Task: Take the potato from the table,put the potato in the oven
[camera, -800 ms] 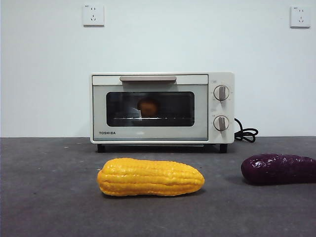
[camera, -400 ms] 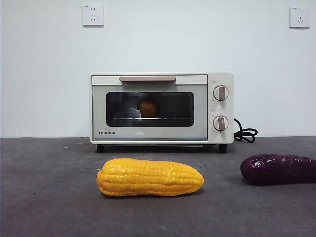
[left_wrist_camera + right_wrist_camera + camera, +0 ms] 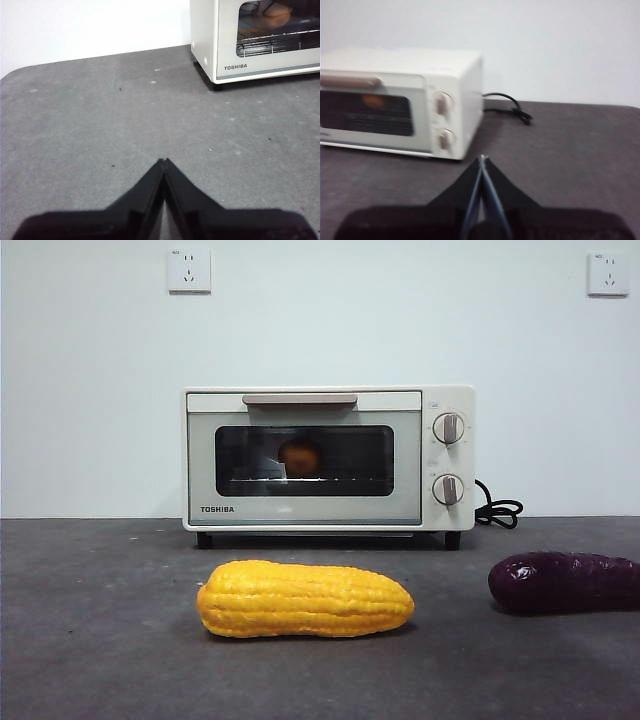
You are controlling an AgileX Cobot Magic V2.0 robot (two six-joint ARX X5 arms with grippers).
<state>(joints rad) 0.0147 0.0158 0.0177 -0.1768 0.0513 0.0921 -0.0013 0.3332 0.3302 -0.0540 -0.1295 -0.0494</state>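
Potato [image 3: 299, 455] sat on the rack inside the oven [image 3: 328, 459] (door closed). Left gripper [image 3: 164, 161] and right gripper [image 3: 482, 158] hung above the table [image 3: 100, 640], jaws pressed together, empty.

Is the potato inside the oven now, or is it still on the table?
Inside. The potato shows as an orange-brown lump behind the dark glass of the oven, on its wire rack, with the door shut.

Even bright light, right wrist view blurred
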